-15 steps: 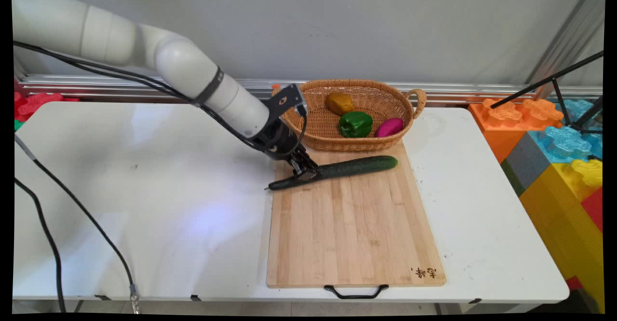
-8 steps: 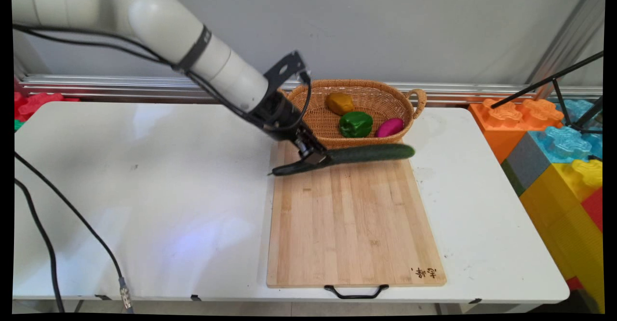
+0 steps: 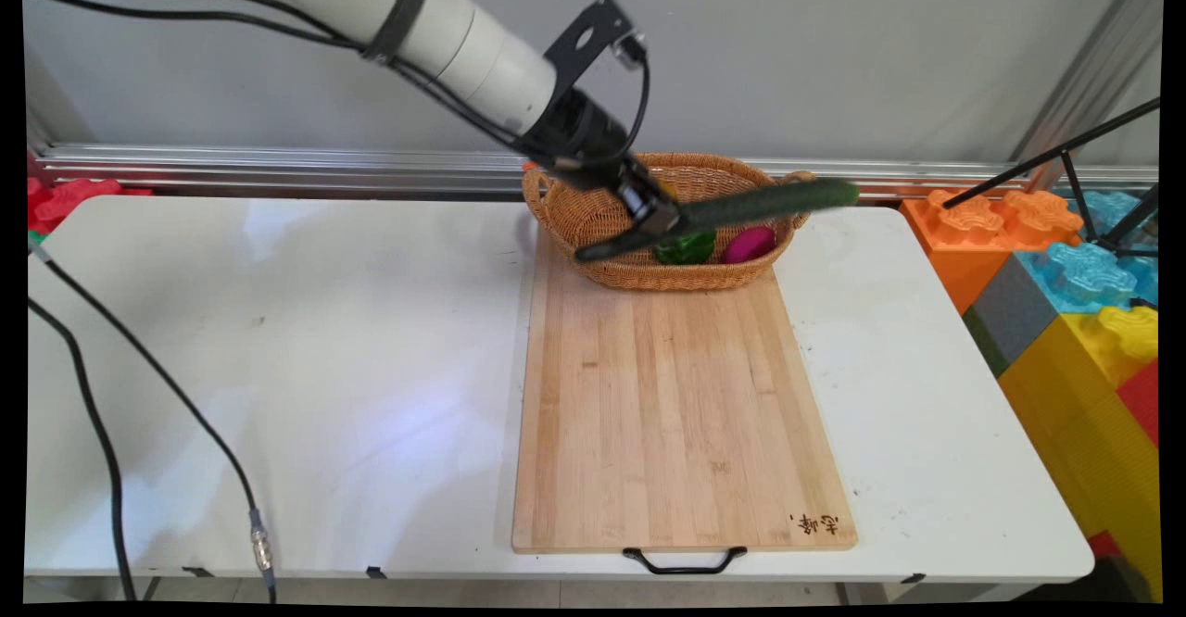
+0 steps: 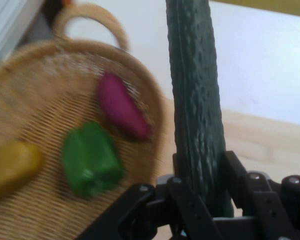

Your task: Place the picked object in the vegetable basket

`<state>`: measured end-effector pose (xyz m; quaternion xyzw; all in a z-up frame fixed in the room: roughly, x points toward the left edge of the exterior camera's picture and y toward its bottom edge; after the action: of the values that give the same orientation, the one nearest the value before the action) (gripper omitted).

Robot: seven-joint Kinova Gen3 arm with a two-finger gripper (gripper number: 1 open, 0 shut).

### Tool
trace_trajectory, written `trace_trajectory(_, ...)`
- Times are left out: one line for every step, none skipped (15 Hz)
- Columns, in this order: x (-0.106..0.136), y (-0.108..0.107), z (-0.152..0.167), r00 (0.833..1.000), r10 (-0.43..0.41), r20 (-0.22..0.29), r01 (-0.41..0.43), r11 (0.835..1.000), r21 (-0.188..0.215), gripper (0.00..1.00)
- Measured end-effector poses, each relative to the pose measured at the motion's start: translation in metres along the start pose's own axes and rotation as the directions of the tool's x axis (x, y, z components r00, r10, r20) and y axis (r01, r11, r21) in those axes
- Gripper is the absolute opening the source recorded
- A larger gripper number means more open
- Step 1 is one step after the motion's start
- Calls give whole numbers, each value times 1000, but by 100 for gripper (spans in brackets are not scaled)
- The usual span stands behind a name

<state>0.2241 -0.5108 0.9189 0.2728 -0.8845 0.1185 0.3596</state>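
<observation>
My gripper (image 3: 660, 219) (image 4: 202, 175) is shut on a long dark green cucumber (image 3: 741, 209) (image 4: 195, 95), gripping it near its left end. The cucumber hangs in the air, nearly level, above the wicker basket (image 3: 593, 219) (image 4: 30, 100) at the far end of the wooden cutting board (image 3: 667, 413). Inside the basket lie a green pepper (image 3: 690, 248) (image 4: 90, 157), a magenta vegetable (image 3: 749, 245) (image 4: 122, 107) and a yellow-brown one (image 4: 12, 165), which the hand mostly hides in the main view.
The board (image 4: 270, 140) has a black handle (image 3: 684, 561) at the table's near edge. Big coloured toy blocks (image 3: 1075, 274) stand off the table's right side, with a black tripod leg (image 3: 1047, 158) above them. Black cables (image 3: 139, 385) trail over the table's left part.
The gripper has lifted the cucumber off the far end of the board and carried it up and to the right, over the basket.
</observation>
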Motion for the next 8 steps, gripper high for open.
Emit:
trace_trajectory(3, -4, 2, 1000, 5, -7, -5, 1000, 19, 0)
trace_trajectory(5, -11, 5, 1000, 14, -15, -13, 999, 49, 0)
trace_trajectory(7, -16, 8, 1000, 20, -19, -18, 997, 69, 0)
trace_trajectory(6, -25, 13, 1000, 24, -20, -22, 995, 96, 0)
trace_trajectory(4, -31, 17, 1000, 25, -17, -23, 993, 115, 0)
trace_trajectory(0, -40, 25, 1000, 26, -11, -24, 990, 138, 0)
trace_trajectory(-3, -46, 30, 1000, 26, -5, -25, 988, 151, 0)
trace_trajectory(-10, -55, 41, 1000, 26, 5, -26, 985, 171, 0)
